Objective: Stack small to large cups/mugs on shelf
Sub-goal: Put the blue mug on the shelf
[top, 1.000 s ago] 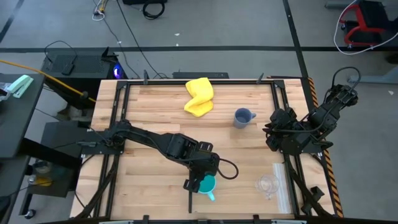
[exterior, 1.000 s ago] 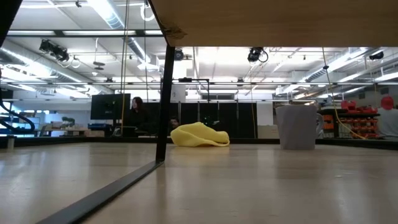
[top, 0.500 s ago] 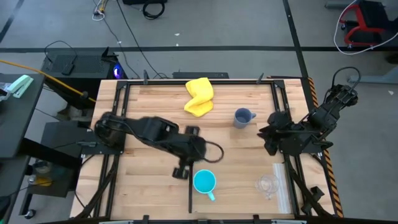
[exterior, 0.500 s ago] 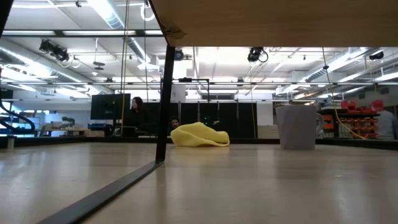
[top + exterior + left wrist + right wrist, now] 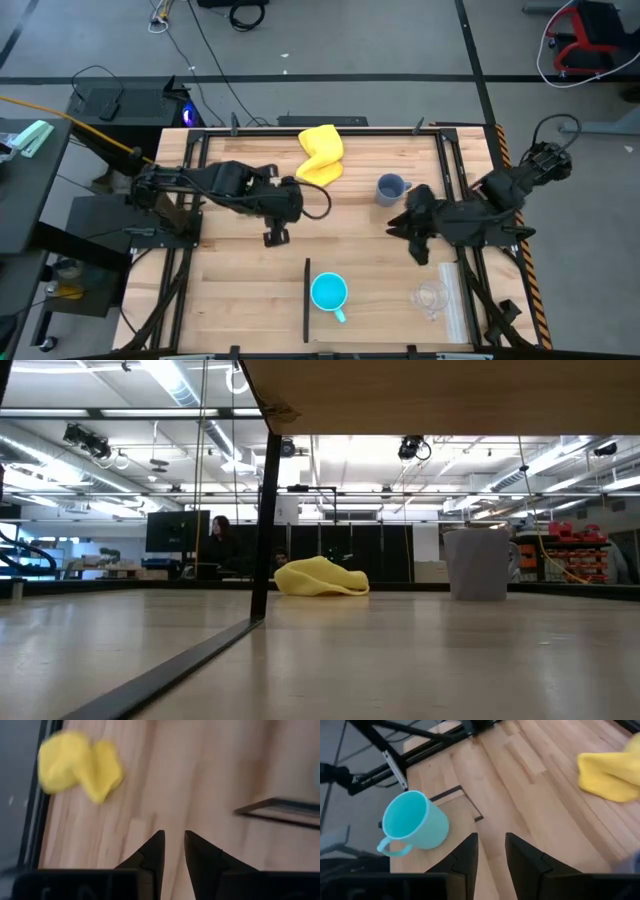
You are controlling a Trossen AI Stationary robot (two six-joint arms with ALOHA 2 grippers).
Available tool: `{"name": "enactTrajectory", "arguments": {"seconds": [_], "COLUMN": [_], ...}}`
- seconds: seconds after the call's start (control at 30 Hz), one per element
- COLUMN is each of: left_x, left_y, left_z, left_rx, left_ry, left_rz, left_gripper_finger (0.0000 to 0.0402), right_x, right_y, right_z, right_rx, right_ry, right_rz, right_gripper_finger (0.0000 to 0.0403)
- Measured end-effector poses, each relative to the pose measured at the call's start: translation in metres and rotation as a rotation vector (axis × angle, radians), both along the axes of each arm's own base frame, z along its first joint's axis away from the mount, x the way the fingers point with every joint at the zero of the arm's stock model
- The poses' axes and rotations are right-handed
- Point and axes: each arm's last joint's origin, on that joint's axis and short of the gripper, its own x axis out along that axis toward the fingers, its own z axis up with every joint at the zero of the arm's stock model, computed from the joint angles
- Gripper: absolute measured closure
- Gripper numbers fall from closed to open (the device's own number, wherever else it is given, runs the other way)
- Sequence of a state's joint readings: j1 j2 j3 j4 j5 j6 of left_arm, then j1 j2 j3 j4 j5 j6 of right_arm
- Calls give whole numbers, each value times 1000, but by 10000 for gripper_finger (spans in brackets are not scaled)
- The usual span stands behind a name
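The bright cyan mug [image 5: 329, 292] [image 5: 415, 825] stands on its base near the table's front edge, mouth up, touched by nothing. The grey-blue mug [image 5: 390, 188] [image 5: 478, 563] stands upright at the far right. Near the front right corner stands the small clear cup [image 5: 432, 297]. My left gripper [image 5: 272, 238] [image 5: 173, 854] hangs over bare wood left of centre, far-left of the cyan mug, open by a narrow gap with nothing in it. My right gripper [image 5: 402, 226] [image 5: 491, 851] points toward the table's left, between the grey-blue mug and the clear cup, open with nothing between its fingers.
A crumpled yellow cloth [image 5: 320, 155] [image 5: 320, 577] lies at the far middle. A thin dark strip [image 5: 306, 298] edges the raised wooden shelf just left of the cyan mug. In the low view a wooden board [image 5: 440, 395] on a dark post [image 5: 265, 520] spans overhead. Black rails edge the table.
My left gripper has drawn up and away from the cyan mug, toward the table's far left, turning as it went; the mug stays standing where it was. My right gripper has swung toward the table's left, in over the wood.
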State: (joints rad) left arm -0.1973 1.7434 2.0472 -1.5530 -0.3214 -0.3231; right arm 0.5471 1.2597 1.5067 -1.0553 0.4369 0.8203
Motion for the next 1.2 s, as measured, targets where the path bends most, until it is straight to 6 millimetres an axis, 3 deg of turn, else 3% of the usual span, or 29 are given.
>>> {"name": "enactTrajectory", "arguments": {"seconds": [0.23, 0.57, 0.93, 1.2], "left_x": [-19, -60, -85, -84], "left_y": [33, 62, 62, 62], "left_z": [-42, -98, -155, -173], "left_rx": [-2, -113, -147, -175], "left_ry": [108, 64, 117, 94], "left_rz": [134, 240, 300, 308], "left_gripper_finger": [333, 359, 371, 368], "right_x": [52, 108, 123, 122], "right_y": [4, 16, 35, 48], "right_z": [5, -13, -31, -27], "right_rx": [-3, -1, 50, 60], "right_ry": [123, 301, 350, 294], "right_rz": [101, 247, 277, 314], "right_gripper_finger": [297, 276, 243, 243]}}
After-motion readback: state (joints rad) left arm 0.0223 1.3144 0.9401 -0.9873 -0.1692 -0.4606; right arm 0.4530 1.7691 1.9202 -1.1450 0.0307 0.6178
